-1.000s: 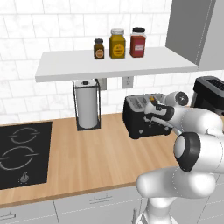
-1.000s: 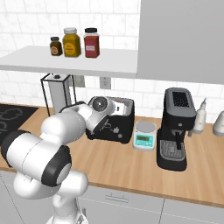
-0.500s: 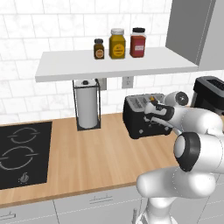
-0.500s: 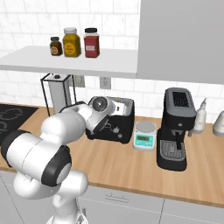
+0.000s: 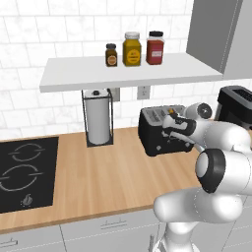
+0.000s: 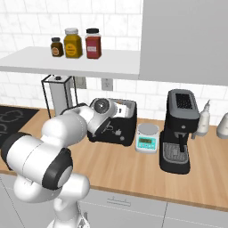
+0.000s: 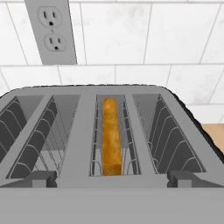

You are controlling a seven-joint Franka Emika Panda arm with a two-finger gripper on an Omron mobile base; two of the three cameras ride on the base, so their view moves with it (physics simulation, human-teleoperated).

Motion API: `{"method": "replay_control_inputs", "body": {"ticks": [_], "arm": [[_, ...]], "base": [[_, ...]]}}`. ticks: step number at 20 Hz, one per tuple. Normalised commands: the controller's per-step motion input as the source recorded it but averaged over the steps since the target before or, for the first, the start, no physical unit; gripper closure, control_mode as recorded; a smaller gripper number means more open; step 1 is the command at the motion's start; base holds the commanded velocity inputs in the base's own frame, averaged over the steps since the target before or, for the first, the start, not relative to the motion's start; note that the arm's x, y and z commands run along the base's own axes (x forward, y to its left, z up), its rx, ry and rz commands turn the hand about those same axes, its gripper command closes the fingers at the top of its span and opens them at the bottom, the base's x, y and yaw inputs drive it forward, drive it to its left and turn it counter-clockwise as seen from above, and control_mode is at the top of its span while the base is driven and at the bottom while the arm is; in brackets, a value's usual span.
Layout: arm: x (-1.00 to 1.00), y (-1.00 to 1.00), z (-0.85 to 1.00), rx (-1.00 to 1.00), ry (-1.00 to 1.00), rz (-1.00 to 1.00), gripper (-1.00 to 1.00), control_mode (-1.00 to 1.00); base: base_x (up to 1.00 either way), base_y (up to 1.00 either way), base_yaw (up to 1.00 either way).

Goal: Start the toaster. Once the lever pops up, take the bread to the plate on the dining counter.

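black toaster on the wooden surface below the wall socket; bread standing upright in its second slot from the right, seen from the hand. claw spread wide, hovering just above the toaster, gripping nothing.

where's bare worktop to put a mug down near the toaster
Bare wood lies between the cooktop and the toaster, in front of the paper towel holder. Right of the toaster it is crowded: scale, then coffee machine.
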Motion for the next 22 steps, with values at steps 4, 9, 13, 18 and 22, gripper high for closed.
{"method": "replay_control_inputs", "body": {"ticks": [4, 9, 13, 18, 22], "arm": [[0.0, 0.0, 0.0, 0.0, 0.0, 0.0, -1.0, -1.0], [0.0, 0.0, 0.0, 0.0, 0.0, 0.0, -1.0, -1.0], [0.0, 0.0, 0.0, 0.0, 0.0, 0.0, -1.0, -1.0], [0.0, 0.0, 0.0, 0.0, 0.0, 0.0, -1.0, -1.0], [0.0, 0.0, 0.0, 0.0, 0.0, 0.0, -1.0, -1.0]], "base": [[0.0, 0.0, 0.0], [0.0, 0.0, 0.0], [0.0, 0.0, 0.0], [0.0, 0.0, 0.0], [0.0, 0.0, 0.0]]}}
